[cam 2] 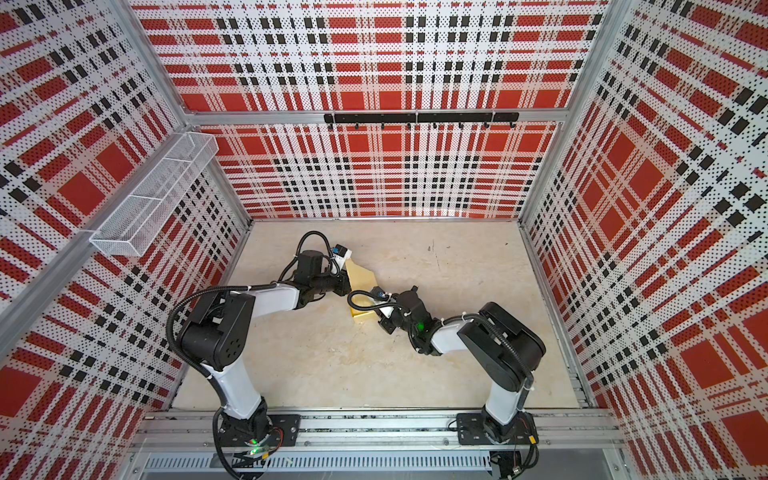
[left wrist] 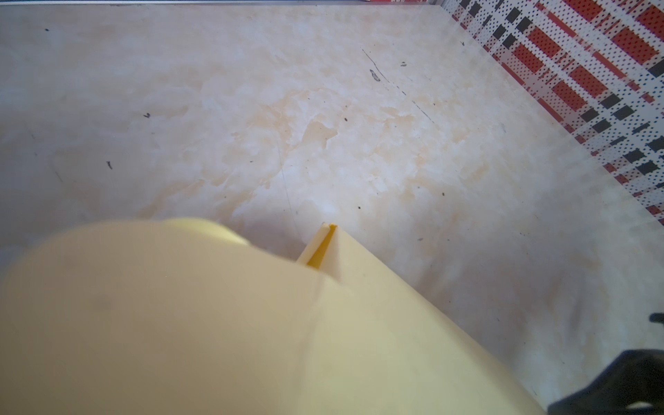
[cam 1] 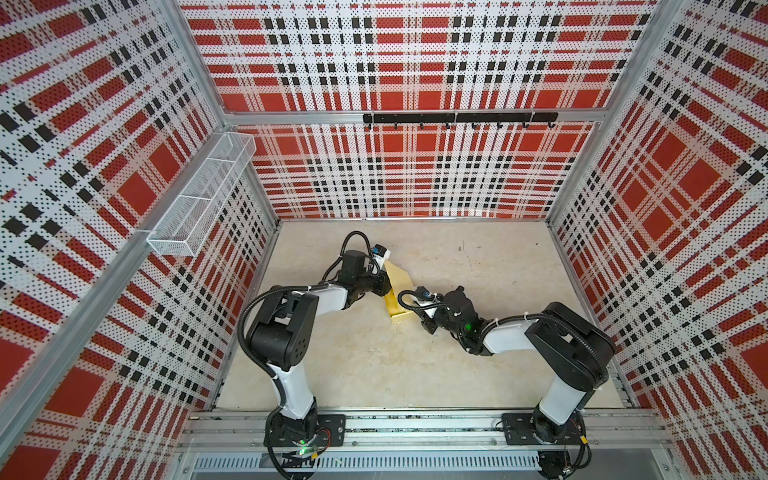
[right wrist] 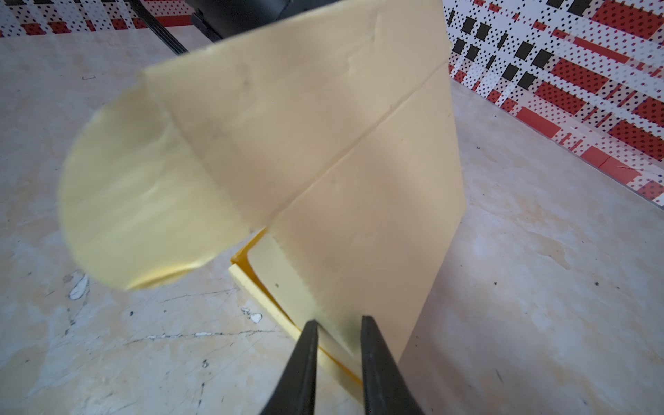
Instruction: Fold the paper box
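Observation:
The paper box [cam 1: 398, 277] is pale yellow card and stands partly raised on the table between my two arms in both top views. In the right wrist view a tall panel [right wrist: 377, 201] rises from the box's low yellow wall, and a rounded flap [right wrist: 136, 201] curls off to one side. My right gripper [right wrist: 337, 321] is shut on the box's lower edge, one finger on each side. My left gripper [cam 1: 383, 286] sits against the box's left side. In the left wrist view the card [left wrist: 215, 323] covers its jaws, so I cannot see how they stand.
The marbled table [cam 1: 490, 266] is ringed by red plaid walls. A white wire basket [cam 1: 199, 195] hangs on the left wall and a black hook rail [cam 1: 457, 118] on the back wall. A dark part [left wrist: 625, 384] shows at the left wrist view's corner.

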Controlling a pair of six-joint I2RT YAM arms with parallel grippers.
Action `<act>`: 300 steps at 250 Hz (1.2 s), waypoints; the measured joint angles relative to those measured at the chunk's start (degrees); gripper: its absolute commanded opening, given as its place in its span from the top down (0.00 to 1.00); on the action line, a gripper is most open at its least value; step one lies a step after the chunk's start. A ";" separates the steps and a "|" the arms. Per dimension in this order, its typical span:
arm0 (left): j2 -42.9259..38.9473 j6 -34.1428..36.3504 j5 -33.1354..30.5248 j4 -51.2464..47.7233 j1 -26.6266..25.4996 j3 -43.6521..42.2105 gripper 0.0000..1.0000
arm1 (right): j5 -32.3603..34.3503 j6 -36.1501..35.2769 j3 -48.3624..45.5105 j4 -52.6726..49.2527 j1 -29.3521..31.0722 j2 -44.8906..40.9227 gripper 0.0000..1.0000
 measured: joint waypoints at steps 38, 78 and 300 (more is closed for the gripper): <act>-2.16 -0.13 -0.90 0.02 0.13 -1.62 0.54 | 0.26 -0.04 0.13 0.37 0.00 0.79 0.77; -2.91 -0.20 -1.31 0.37 1.03 -2.14 0.49 | 0.26 -0.26 0.81 0.59 0.00 1.88 0.78; -9.57 -2.43 2.36 -0.48 7.43 -4.11 0.39 | 0.22 -1.73 2.54 -4.83 -0.07 1.86 0.75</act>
